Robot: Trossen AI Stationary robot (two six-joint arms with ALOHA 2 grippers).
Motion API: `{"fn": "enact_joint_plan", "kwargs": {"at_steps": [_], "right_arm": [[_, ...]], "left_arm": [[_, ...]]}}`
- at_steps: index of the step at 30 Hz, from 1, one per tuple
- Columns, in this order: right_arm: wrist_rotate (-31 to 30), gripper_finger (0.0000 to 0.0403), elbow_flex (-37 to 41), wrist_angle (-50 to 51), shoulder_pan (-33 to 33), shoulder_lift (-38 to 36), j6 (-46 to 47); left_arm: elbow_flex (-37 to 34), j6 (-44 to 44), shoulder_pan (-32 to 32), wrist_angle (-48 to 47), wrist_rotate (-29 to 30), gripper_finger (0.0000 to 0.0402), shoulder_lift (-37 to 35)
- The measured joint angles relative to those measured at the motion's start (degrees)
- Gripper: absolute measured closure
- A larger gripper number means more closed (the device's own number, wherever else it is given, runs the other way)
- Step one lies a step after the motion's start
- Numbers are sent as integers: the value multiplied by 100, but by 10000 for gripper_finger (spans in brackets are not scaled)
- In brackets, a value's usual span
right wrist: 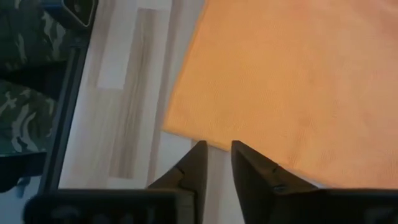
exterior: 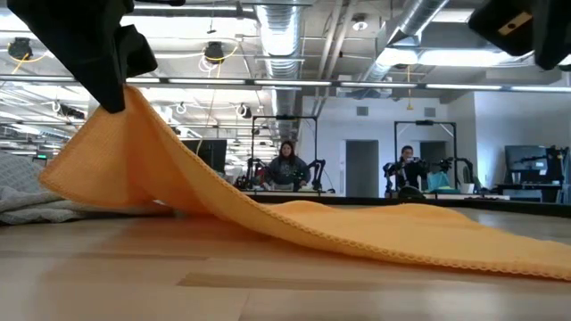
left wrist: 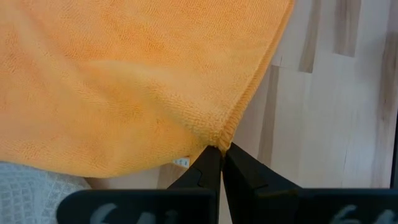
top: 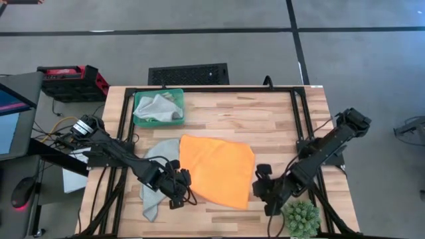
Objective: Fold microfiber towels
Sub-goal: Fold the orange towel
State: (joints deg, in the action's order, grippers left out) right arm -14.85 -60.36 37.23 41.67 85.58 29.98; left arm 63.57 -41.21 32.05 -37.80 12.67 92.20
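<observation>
Orange towel (top: 218, 169) lies mid-bench, spread out, one corner lifted. Left gripper (left wrist: 221, 155) has its fingers closed on that near-left corner, holding it off the bench (top: 265, 116); the cloth slopes down from there in the low view. Right gripper (right wrist: 214, 149) sits just off the towel's near-right corner, fingers parted, nothing between them; the edge lies just ahead of the tips. Left arm has the only hold, but the right is about to take the near-right corner, so the fold likely carries the whole near edge over. Grey towel (top: 154, 179) sits partly under the orange one, left side. Green tray (top: 179, 99) at the back holds another pale towel (top: 156, 108).
</observation>
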Motion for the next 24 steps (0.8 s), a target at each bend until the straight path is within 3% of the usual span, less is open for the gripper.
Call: {"fn": "enact_joint_plan", "kwargs": {"at_steps": [6, 10, 24], "right_arm": [[2, 247, 0, -8, -121, 0, -32], [3, 226, 405, -870, -202, 2, -56], [104, 232, 1149, -2515, -246, 341, -541]], "left_arm": [[2, 2, 0, -2, 0, 402, 0], [2, 2, 0, -2, 1, 402, 0], [4, 151, 2, -6, 40, 401, 0]]}}
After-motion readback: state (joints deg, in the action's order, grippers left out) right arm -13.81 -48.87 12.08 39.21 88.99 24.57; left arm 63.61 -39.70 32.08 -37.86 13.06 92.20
